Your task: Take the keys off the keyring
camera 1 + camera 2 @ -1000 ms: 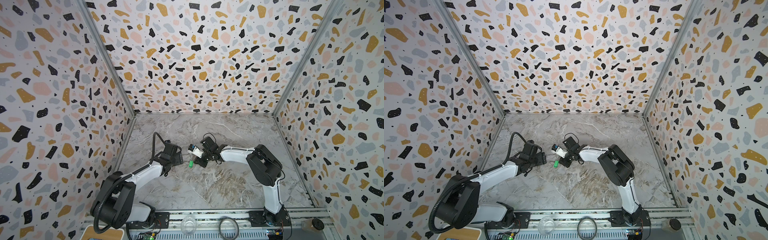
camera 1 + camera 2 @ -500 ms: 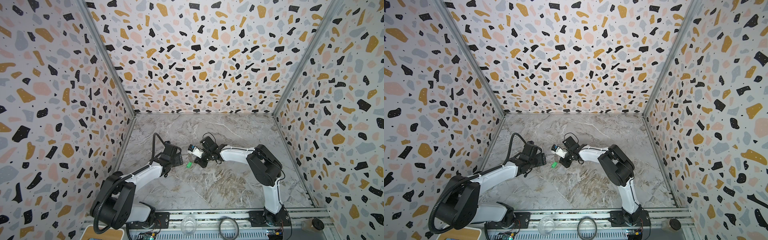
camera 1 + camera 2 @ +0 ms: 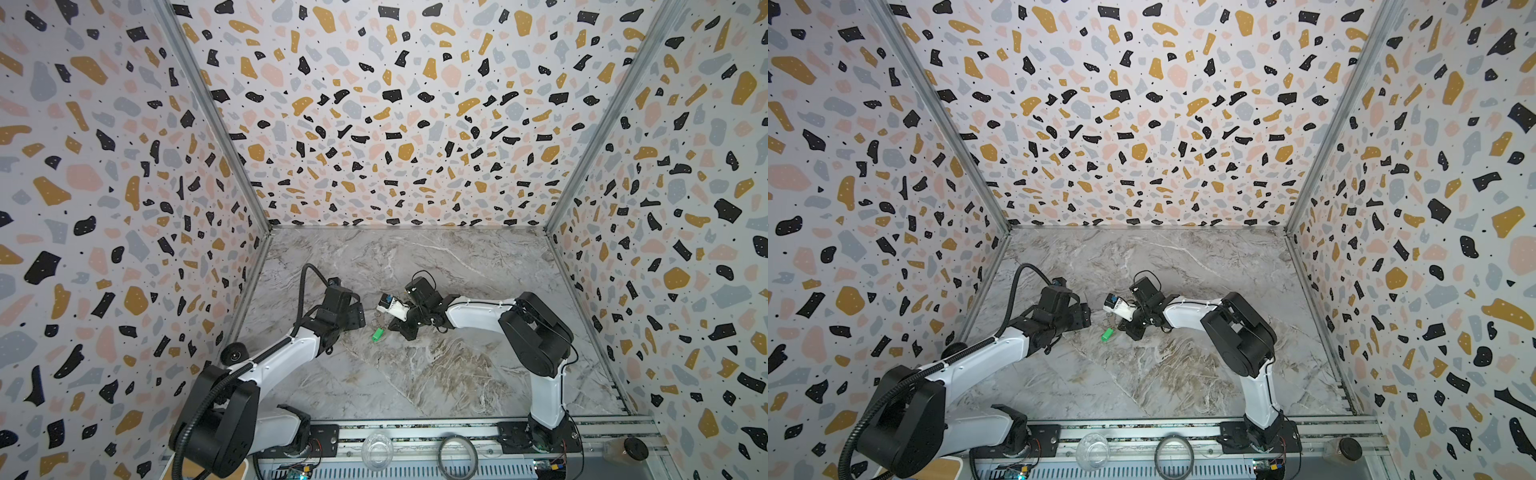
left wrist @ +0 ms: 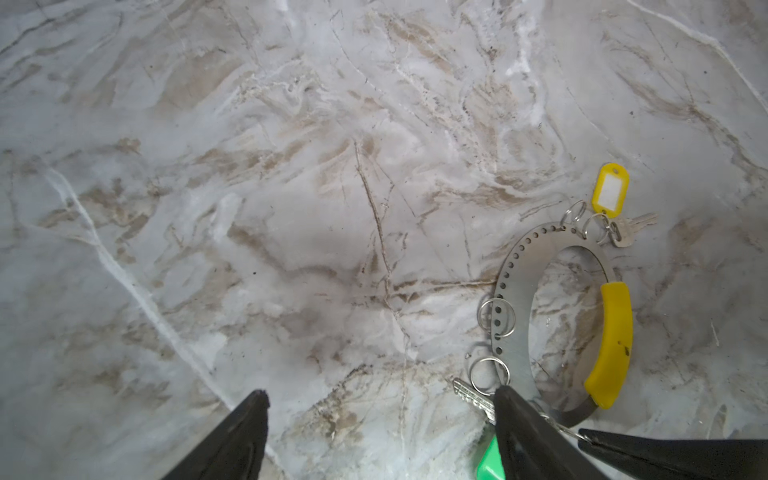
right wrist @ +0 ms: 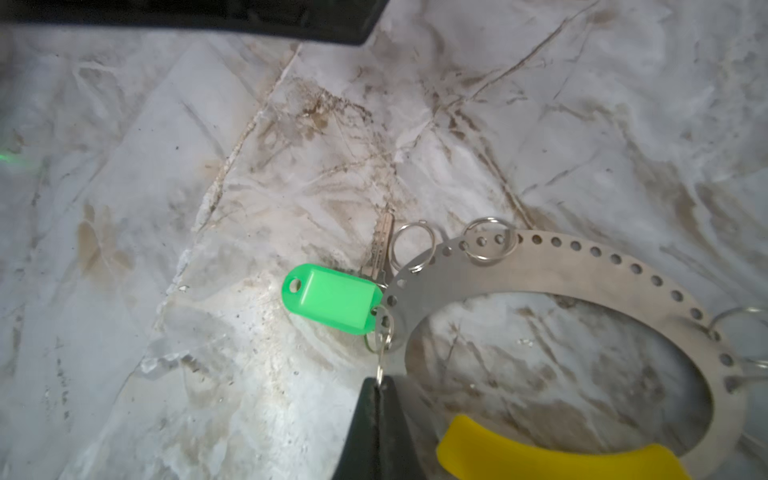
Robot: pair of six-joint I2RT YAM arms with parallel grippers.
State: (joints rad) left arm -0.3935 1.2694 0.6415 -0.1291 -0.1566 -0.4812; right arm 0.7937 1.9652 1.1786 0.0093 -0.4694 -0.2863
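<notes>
The keyring [image 4: 515,345] is a flat silvery band with holes and a yellow sleeve [image 4: 615,336], lying on the marble floor. One of the keys [image 5: 382,245], with a green tag [image 5: 332,297], hangs on it by a small split ring [image 5: 380,332]. My right gripper [image 5: 378,384] is shut on that split ring. The key with the yellow tag [image 4: 610,189] lies at the far side of the keyring. My left gripper [image 4: 380,397] stands open just left of the green tag [image 3: 377,334], one finger over that key. In both top views the right gripper [image 3: 395,328] meets the keyring mid-floor.
Patterned walls close in the left, back and right sides. On the front rail stand a clear cup [image 3: 377,446], a dark ring [image 3: 457,455] and a jar with a black lid [image 3: 631,449]. Several empty small rings [image 5: 488,239] hang on the keyring.
My right jaws have closed the last bit onto the split ring. The green tag has slid slightly toward the front left. The left arm has drawn back and its gripper has risen slightly.
</notes>
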